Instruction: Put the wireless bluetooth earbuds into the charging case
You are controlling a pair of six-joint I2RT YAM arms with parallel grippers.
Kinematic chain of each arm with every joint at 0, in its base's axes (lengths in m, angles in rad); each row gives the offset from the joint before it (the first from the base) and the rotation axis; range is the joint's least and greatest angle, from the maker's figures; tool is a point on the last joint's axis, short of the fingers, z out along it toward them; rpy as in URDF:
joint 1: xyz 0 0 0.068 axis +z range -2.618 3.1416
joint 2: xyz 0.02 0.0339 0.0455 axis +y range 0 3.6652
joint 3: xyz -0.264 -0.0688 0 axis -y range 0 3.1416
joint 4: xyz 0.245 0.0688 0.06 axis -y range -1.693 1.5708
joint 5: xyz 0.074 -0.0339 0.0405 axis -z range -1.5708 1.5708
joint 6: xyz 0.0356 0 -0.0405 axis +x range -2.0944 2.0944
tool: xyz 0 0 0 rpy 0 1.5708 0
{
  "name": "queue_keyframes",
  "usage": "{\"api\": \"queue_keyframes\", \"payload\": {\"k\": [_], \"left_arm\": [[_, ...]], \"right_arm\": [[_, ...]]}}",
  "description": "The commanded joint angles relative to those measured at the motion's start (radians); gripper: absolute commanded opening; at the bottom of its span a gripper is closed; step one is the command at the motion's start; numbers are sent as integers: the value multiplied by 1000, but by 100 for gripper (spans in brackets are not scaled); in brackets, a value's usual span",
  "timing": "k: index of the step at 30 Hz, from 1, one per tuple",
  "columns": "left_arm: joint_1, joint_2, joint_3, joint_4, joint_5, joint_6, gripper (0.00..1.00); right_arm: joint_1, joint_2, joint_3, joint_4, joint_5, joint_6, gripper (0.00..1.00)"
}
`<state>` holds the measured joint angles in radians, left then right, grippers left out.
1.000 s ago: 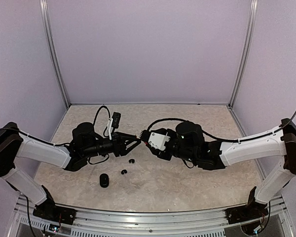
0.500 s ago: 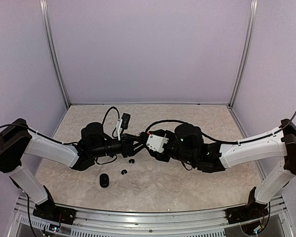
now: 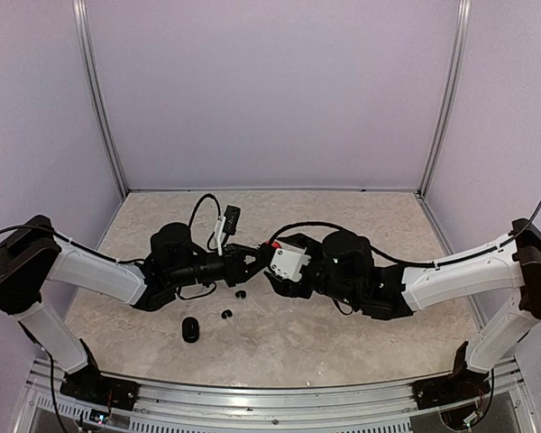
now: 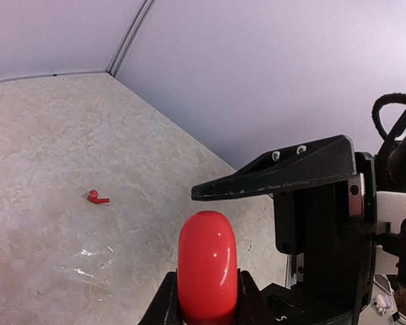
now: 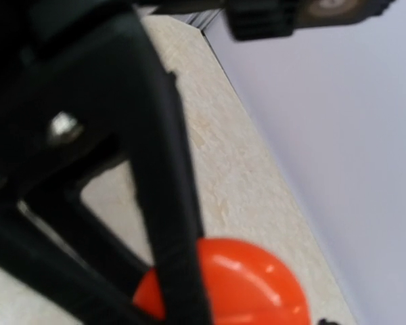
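One earbud (image 4: 97, 198), L-wrist only; left pincer (image 4: 206, 302) pinching red case (image 4: 207, 261), right pincer (image 3: 269, 257) unclear.

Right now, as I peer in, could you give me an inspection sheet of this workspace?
Surface: beige marbled table.
Job's things: red case between the left tool fingers; red earbud lying on the table; black case and two small black pieces, likely earbuds, also on the table.
Clutter: nothing seen.
Tools: left tool shut on the red case; right tool looks open, its visible finger clear of the case.
Cables: black cables loop above both wrists.
Surroundings: lilac walls, metal corner posts.
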<state>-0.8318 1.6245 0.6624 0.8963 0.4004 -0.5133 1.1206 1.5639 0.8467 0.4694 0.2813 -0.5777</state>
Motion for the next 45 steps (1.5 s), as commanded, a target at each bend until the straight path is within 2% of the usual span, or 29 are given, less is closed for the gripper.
{"api": "queue_keyframes", "payload": {"k": [1,5,7,10,15,19,21,25,33,40,45], "left_arm": [[-2,-11,27,-8,-3,43,11],[-1,-34,38,-47,22,100,9],[-2,-52,41,-80,32,157,8],[-1,-87,52,-159,32,260,8],[-3,-137,67,-237,105,396,9],[-5,-163,68,-270,172,487,10],[-6,-171,72,-293,198,510,10],[-18,-182,71,-320,234,580,9],[-71,-195,76,-343,240,655,9],[-101,-189,83,-349,232,678,9],[-104,-177,93,-347,222,673,9]], "right_arm": [[11,-59,-43,52,6,21,81],[7,-139,-88,56,-28,54,96],[2,-194,-118,49,-60,104,99],[-24,-311,-164,11,-173,188,100],[-142,-429,-150,-186,-436,356,100],[-163,-444,-120,-298,-492,386,94],[-165,-439,-105,-330,-500,411,93],[-166,-448,-88,-363,-611,428,92],[-166,-296,41,-539,-763,360,66],[-168,-277,46,-516,-783,367,56],[-166,-260,51,-510,-774,365,42]]}}
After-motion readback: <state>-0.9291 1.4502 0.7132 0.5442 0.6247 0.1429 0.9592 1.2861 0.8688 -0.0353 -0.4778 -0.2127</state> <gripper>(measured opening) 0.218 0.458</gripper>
